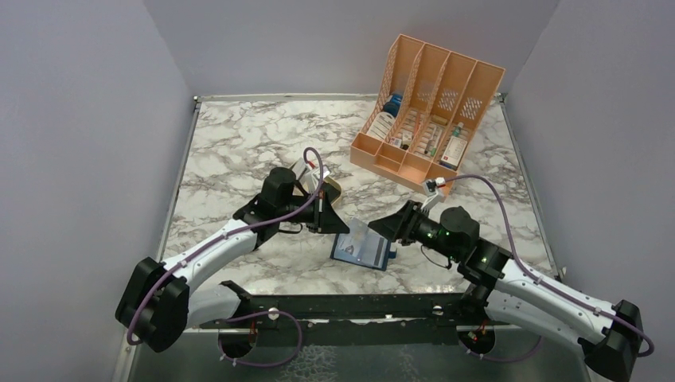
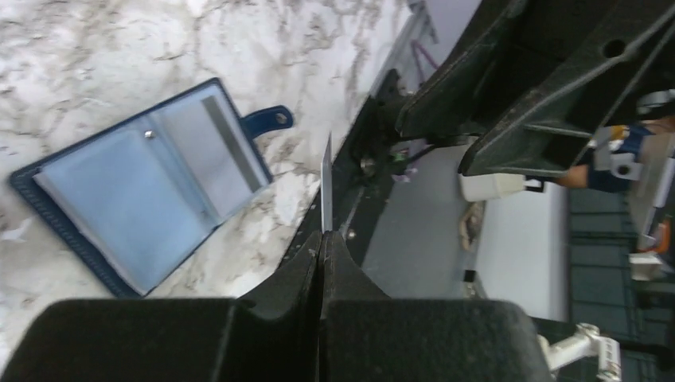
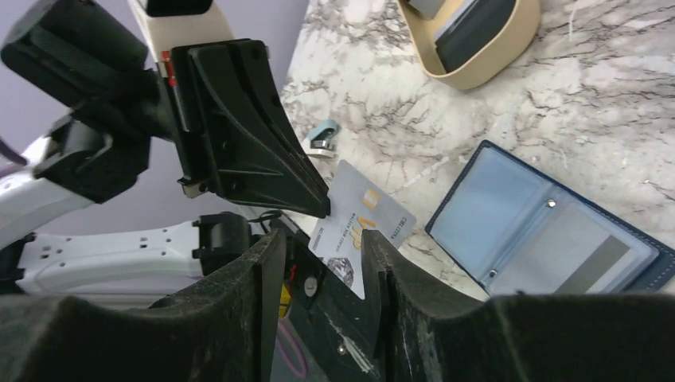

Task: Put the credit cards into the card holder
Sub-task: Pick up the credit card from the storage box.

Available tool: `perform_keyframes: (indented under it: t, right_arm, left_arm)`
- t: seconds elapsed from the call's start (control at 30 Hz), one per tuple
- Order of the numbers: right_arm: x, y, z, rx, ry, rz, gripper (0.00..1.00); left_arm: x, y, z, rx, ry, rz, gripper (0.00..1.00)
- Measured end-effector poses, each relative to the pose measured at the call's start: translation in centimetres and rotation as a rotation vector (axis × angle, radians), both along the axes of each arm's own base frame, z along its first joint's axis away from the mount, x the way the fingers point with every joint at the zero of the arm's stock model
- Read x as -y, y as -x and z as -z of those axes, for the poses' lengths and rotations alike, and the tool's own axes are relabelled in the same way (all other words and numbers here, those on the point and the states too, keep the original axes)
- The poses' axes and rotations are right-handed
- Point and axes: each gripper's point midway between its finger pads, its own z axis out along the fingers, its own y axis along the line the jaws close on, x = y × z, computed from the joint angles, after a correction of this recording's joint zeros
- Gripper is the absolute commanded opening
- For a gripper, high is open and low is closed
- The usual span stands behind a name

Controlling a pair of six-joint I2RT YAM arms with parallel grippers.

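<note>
My left gripper (image 1: 328, 216) is shut on one grey-white credit card (image 3: 362, 227), held on edge above the table; the card shows edge-on in the left wrist view (image 2: 326, 181). The navy card holder (image 1: 362, 251) lies open on the marble, its grey-clear sleeves up (image 2: 151, 195) (image 3: 549, 231). My right gripper (image 3: 322, 243) is open and faces the card; the card's lower end shows in the gap between its fingers, and they are not closed on it. More cards stand in the gold tin (image 3: 477, 40).
The gold tin (image 1: 322, 189) sits behind the left wrist, partly hidden. A peach-orange slotted file rack (image 1: 430, 111) with small items stands at the back right. A black bar (image 1: 342, 306) runs along the table's near edge. Grey walls close in both sides.
</note>
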Motion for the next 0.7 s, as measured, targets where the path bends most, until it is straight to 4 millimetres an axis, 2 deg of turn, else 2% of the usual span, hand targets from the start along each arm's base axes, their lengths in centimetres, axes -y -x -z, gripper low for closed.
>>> perform_keyframes:
  t: [0.2,0.33,0.4,0.53,0.6,0.63,0.7]
  right_arm:
    - [0.0,0.7,-0.5,0.002,-0.056,-0.020,0.45]
    - [-0.2,0.9,-0.5,-0.014,-0.063,-0.030,0.44]
    - [-0.3,1.1,-0.5,-0.018,-0.068,-0.042,0.34]
    - [-0.7,1.6,-0.4,-0.017,-0.081,-0.077,0.08]
    - [-0.7,1.8,-0.3,-0.018,-0.087,-0.086,0.01]
    - [-0.7,1.8,-0.3,-0.018,-0.091,-0.087,0.01]
    - [-0.6,2.0,-0.6,-0.010,-0.108,-0.090,0.01]
  left_arm:
    - [0.6,1.4,-2.3,-0.039,0.121,0.050,0.00]
    - [0.7,1.8,-4.0,-0.016,0.170,0.067,0.00]
    - [0.7,1.9,-4.3,-0.018,0.182,0.073,0.00]
    - [0.7,2.1,-4.6,-0.029,0.190,0.079,0.00]
    - [0.6,2.3,-4.7,-0.030,0.194,0.078,0.01]
    - [0.5,2.4,-4.7,-0.033,0.195,0.078,0.07]
    - [0.5,2.4,-4.4,-0.040,0.192,0.076,0.30]
